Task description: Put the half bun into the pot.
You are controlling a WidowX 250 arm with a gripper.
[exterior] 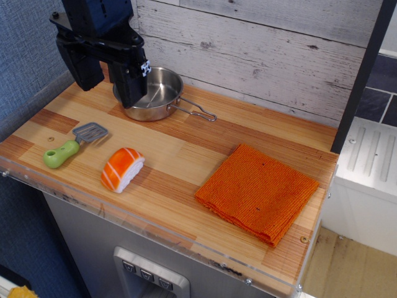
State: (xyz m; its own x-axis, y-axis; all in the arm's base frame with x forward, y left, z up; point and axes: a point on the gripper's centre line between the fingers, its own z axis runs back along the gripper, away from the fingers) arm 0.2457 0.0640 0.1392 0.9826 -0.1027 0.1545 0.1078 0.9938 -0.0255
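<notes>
Nearest me, the half bun (pixel 122 169) lies on its side on the tabletop (pixel 186 155), close to the front edge and left of the middle. It is free, nothing touching it, so I judge the task not yet started in any real sense: the grasp, the lift and the drop are all left to do.

Just to its left, toward the front left corner, a green-handled spatula (pixel 73 144) lies apart from it. Toward the front right corner a folded orange cloth (pixel 257 192) sits well apart from the bun.

Farther back, near the rear left corner by the wall, the pot (pixel 155 93) stands upright and looks empty, its wire handle pointing right. The gripper (pixel 108 77) hangs in front of the pot's left side, covering part of its rim; I see its two dark fingers (pixel 131 84) spread apart with nothing between them.

For room: the strip between bun and pot is bare wood, so I have a clear path back. My cautions are the front edge next to the bun, the spatula on its left, and the wall close behind the pot.
</notes>
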